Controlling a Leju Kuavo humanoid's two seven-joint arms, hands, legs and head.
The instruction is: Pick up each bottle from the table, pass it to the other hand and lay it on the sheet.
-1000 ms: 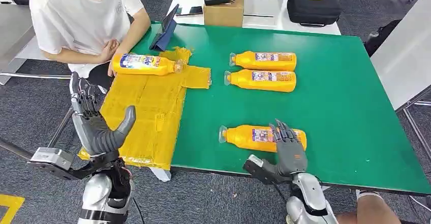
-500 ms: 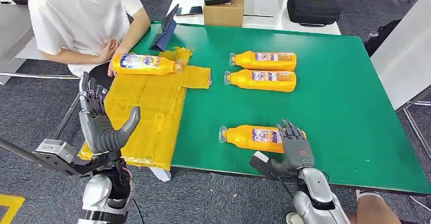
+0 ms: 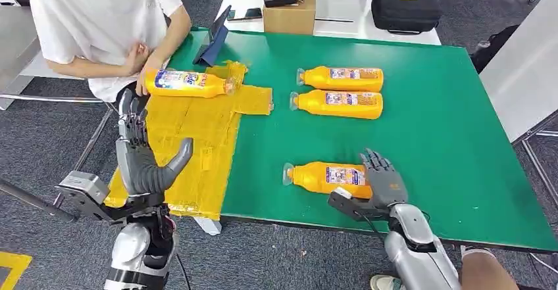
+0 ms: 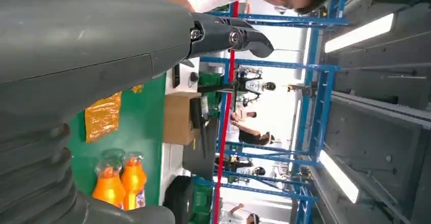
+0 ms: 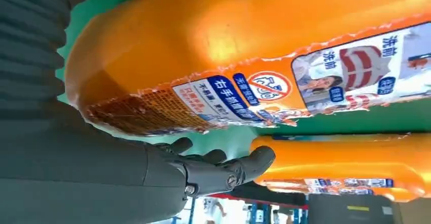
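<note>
Head view: right hand [image 3: 381,183] hides near bottle [image 3: 326,177] base; grip unclear.

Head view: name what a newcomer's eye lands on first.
Bright orange bottles lying on the green table: two side by side at the far middle, one near the front edge with the right hand against its base. On the yellow sheet at left lies another bottle, touched by a person's hand.

1 bottle [image 3: 186,83] on sheet [image 3: 191,145], 3 bottles right on table [image 3: 447,132]
</note>
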